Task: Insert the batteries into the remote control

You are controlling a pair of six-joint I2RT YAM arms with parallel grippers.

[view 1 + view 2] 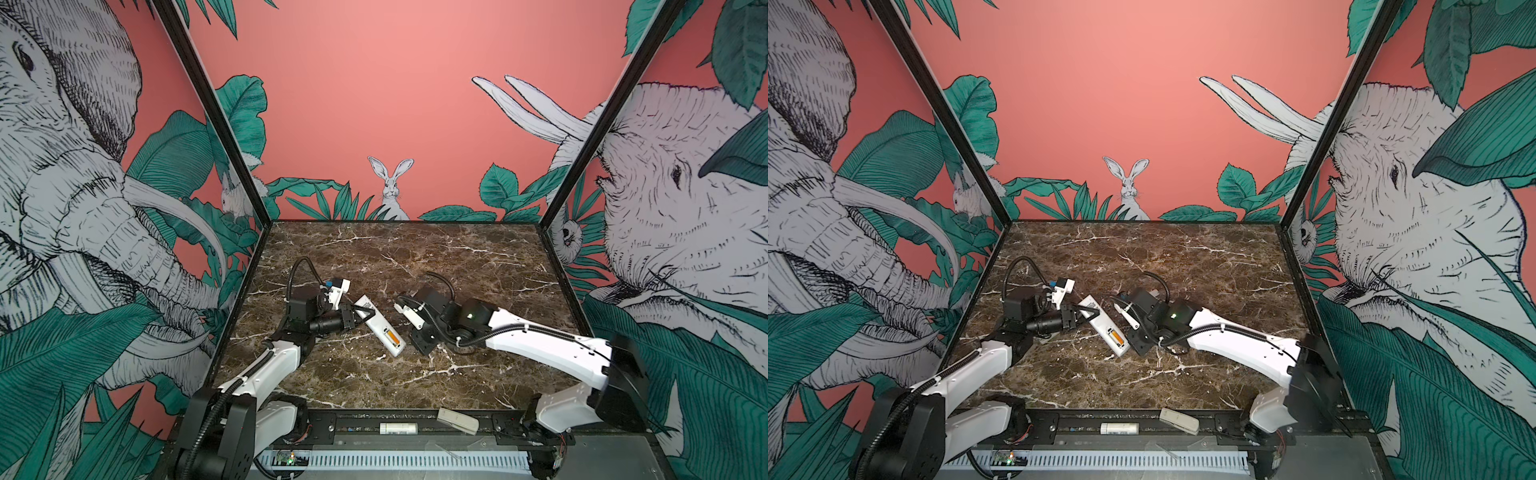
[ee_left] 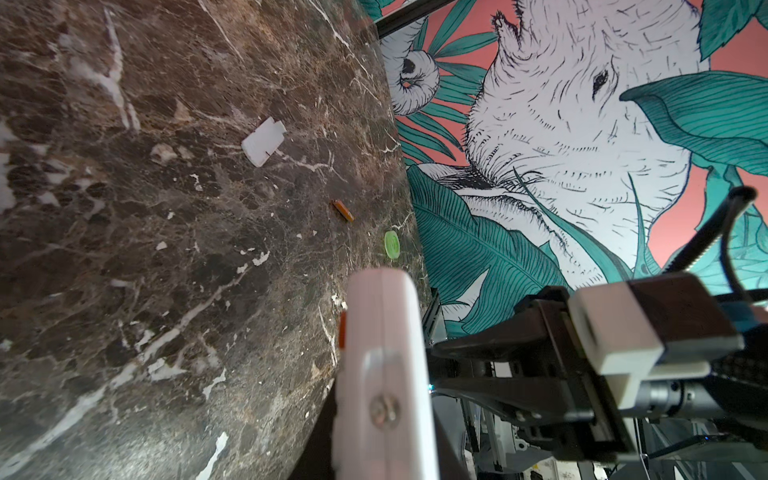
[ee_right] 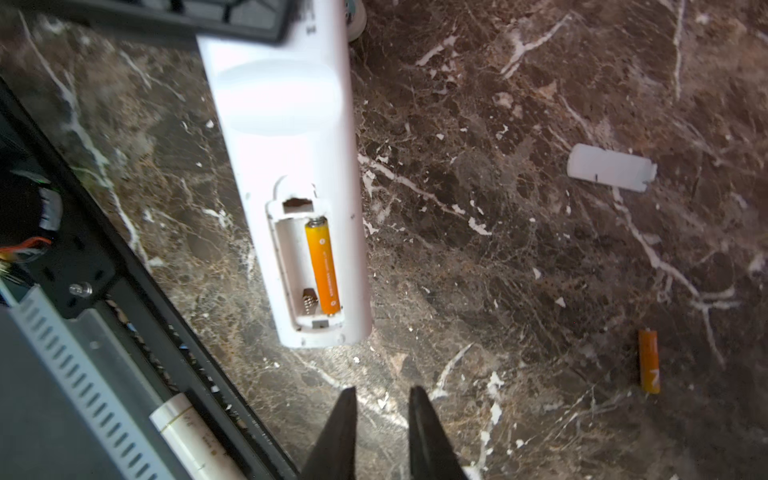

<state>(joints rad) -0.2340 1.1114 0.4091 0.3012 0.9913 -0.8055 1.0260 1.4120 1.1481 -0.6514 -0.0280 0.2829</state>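
Note:
The remote control [image 1: 376, 322] [image 1: 1100, 322] is held back-up and slanted above the marble, its battery bay uncovered. One orange battery [image 3: 323, 266] [image 1: 395, 337] sits in the bay's right slot; the other slot is bare. My left gripper [image 1: 358, 312] [image 1: 1079, 311] is shut on the remote's far end, seen edge-on in the left wrist view [image 2: 386, 374]. My right gripper [image 3: 382, 395] [image 1: 422, 348] hovers just past the remote's near end, open with nothing between its fingers. A second battery [image 3: 649, 361] [image 2: 342, 210] lies loose on the table, hidden by the right arm in both top views.
A white battery cover [image 3: 611, 170] [image 2: 263, 141] lies on the marble beyond the loose battery. A small green disc [image 2: 392, 246] sits near the table edge. On the black front rail rest a white cylinder [image 1: 399, 428] and a grey block [image 1: 457, 420]. Walls enclose three sides.

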